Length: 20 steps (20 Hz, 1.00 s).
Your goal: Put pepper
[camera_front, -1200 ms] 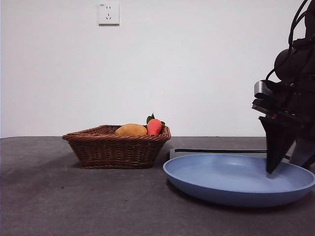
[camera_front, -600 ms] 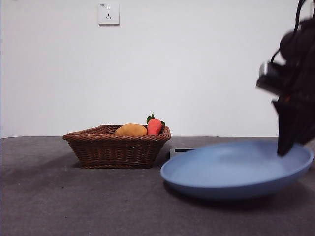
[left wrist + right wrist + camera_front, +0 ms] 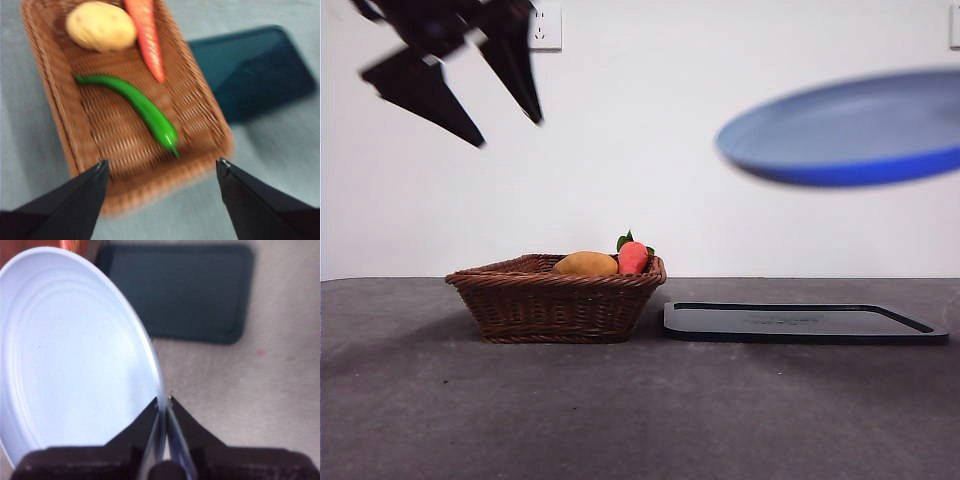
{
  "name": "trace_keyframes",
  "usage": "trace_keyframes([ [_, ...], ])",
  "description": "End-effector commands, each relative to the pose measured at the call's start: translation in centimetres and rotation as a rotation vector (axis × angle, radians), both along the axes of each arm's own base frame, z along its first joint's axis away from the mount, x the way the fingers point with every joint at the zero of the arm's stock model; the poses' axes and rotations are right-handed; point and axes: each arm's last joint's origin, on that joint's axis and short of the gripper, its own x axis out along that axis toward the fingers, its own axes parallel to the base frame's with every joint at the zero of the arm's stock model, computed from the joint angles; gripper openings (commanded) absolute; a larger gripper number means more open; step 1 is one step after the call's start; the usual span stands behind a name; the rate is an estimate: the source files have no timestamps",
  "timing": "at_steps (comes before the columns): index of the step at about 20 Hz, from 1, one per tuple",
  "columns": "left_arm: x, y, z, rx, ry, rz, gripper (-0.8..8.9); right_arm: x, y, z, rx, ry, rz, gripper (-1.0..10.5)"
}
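A: Well, found the pepper [image 3: 140, 107]: lying flat on the floor of the wicker basket [image 3: 50, 105], near the middle, touched by nothing. Hidden behind the basket wall [image 3: 555, 310] from the front.

B: Worth worrying about the left gripper [image 3: 162, 161]? Hanging high, at about eleven o'clock from the basket in the front view [image 3: 507, 130], jaws spread wide and empty.

A: Yes. Probably lining up for the descent. Could close across the slim, glossy body off-centre and squirt it sideways. Could also snag the weave or the rim by coming down askew, and drag the whole basket.

B: And sharing the basket?

A: Packed with a yellow oval piece [image 3: 101, 26] and a long red-orange piece [image 3: 147, 40], side by side at one end, close to the pepper's thin end. Easy to nudge or pinch either by mistake.

B: Anything on the other side?

A: Right gripper [image 3: 163, 400] clamped on the rim of the blue plate [image 3: 75, 355] [image 3: 850, 130], carried empty and tilted at about two o'clock from the basket. Risks slipping from so thin an edge hold, or tipping the pepper off if loaded aslant. Dark flat tray [image 3: 800, 322] at three o'clock from the basket, bare.
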Motion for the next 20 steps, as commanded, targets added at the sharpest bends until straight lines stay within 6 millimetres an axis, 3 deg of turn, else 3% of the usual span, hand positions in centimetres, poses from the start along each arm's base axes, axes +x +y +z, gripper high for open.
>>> trace_keyframes([
  [1,2.8,-2.0,-1.0,0.015,0.026,0.016,3.76,-1.9,-0.4,1.6,0.023,-0.084,-0.037,0.1],
  [5,6.4,-4.4,-3.5,0.023,0.090,0.036,3.76,-4.9,-0.8,2.6,0.029,-0.152,-0.058,0.1],
  [10,9.0,-6.4,-6.9,0.071,0.127,0.048,3.76,-5.9,-0.8,2.8,0.031,-0.161,-0.056,0.1],
  [15,10.1,-7.2,-10.4,0.099,0.180,0.074,3.76,-5.9,-0.8,2.7,0.031,-0.157,-0.055,0.1],
  [20,10.1,-8.1,-11.4,0.131,0.173,0.078,3.76,-5.9,-0.8,2.7,0.033,-0.155,-0.051,0.1],
])
